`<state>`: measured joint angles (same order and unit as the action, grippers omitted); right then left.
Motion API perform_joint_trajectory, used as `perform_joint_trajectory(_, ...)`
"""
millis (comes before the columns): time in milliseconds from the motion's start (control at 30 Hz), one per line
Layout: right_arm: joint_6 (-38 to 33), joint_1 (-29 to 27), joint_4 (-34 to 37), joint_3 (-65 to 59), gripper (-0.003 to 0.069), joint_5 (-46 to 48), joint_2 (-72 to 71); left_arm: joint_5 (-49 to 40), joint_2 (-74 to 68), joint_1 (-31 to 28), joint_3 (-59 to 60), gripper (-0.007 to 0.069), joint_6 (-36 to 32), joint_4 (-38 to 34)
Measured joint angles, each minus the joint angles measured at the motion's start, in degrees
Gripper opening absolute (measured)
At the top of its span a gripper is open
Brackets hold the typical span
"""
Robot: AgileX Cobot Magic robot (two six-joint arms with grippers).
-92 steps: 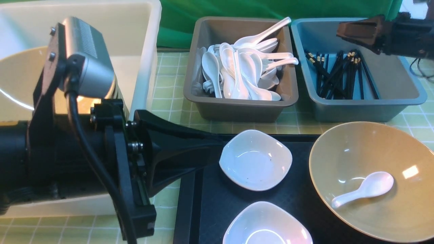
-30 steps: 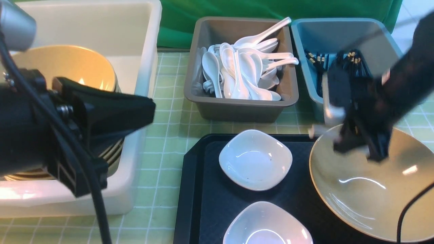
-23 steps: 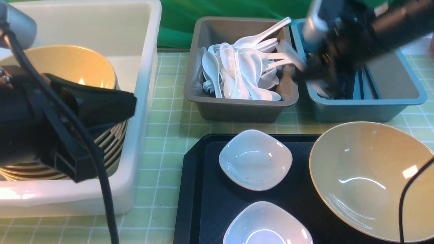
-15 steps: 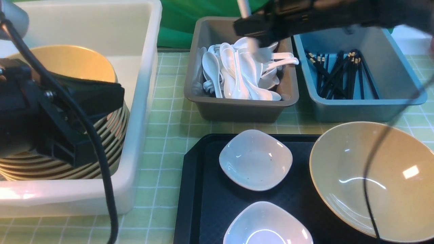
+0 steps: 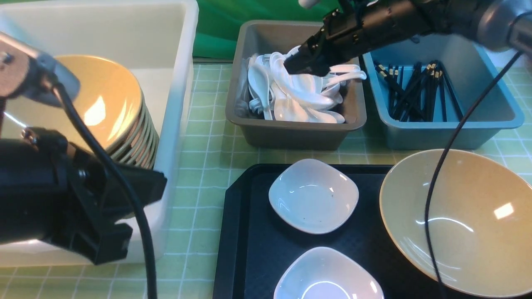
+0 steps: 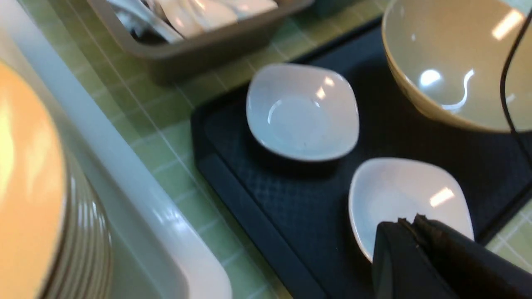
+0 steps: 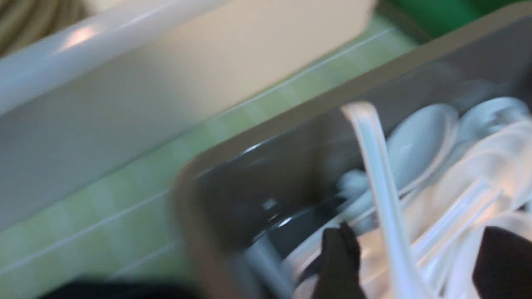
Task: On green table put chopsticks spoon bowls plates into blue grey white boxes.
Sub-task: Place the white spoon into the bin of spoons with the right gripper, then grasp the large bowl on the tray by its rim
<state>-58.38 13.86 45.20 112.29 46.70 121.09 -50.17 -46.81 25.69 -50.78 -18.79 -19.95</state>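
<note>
Jaws on right gripper [image 5: 296, 66] gape over grey-brown plastic tub [image 5: 291, 139], upper centre; glossy white soup spoon [image 7: 376, 166] sits loose between them; left gripper [image 6: 409, 220] clenched, empty. Spoon step looks done; next, grasp small white rounded-square dish [image 5: 314, 195].

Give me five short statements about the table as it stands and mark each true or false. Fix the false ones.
1. The tan bowl on the black tray holds a spoon. False: it is empty.
2. The chopsticks lie in the teal-blue box. True.
3. The right gripper is over the grey-brown box of spoons, jaws open. True.
4. Both white plates are in the cream-white box. False: both sit on the black tray, and that box holds a stack of tan bowls.
5. The left gripper is shut with nothing in it. True.
</note>
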Motion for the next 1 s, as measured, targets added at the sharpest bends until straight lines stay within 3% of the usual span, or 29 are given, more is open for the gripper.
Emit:
perform_joint_trajectory(167,4.5,-4.9,-2.8,6.5,0.0444,18.8,-6.4,-0.1,-0.6,0.0,0.0,-0.0001,-0.1,-3.5)
perform_joint_trajectory(233,6.2,-6.2,-3.6,8.1,0.0428,20.3,-8.3,-0.1,-1.4,0.0,0.0,-0.0001,-0.1,-6.0)
perform_joint_trajectory(333,9.3,-8.8,-6.0,9.4,0.0337,20.2,-15.4,-0.1,-4.6,0.0,0.0,-0.0001,-2.3,-13.6)
perform_joint_trajectory(400,10.5,-9.0,-8.9,7.6,0.024,20.2,-21.7,-0.1,-8.3,0.0,0.0,-0.0001,-5.7,-20.0)
perform_joint_trajectory(467,11.3,-9.0,-10.4,6.2,0.0193,20.3,-24.7,-0.1,-10.4,0.0,0.0,-0.0001,-7.1,-22.5)
perform_joint_trajectory(533,13.6,-8.9,-14.4,1.4,0.0088,20.3,-32.2,0.1,-15.8,0.1,-0.1,0.0,-10.5,-27.1)
perform_joint_trajectory(600,14.4,-8.9,-16.3,-2.3,0.0052,20.3,-36.9,0.1,-19.3,0.1,-0.7,0.0003,-12.9,-29.2)
perform_joint_trajectory(767,16.9,-8.9,-18.4,-19.7,0.0025,20.3,-49.1,-2.2,-29.3,0.3,-8.5,0.0092,-16.1,-30.7)
perform_joint_trajectory(933,17.7,-8.9,-18.1,-36.4,0.0025,20.0,-57.5,-3.3,-36.9,1.8,-15.2,0.0251,-15.5,-30.6)
perform_joint_trajectory(1000,17.9,-8.9,-18.1,-43.9,0.0025,19.9,-62.8,-3.6,-40.5,5.0,-17.3,0.0349,-14.9,-30.0)
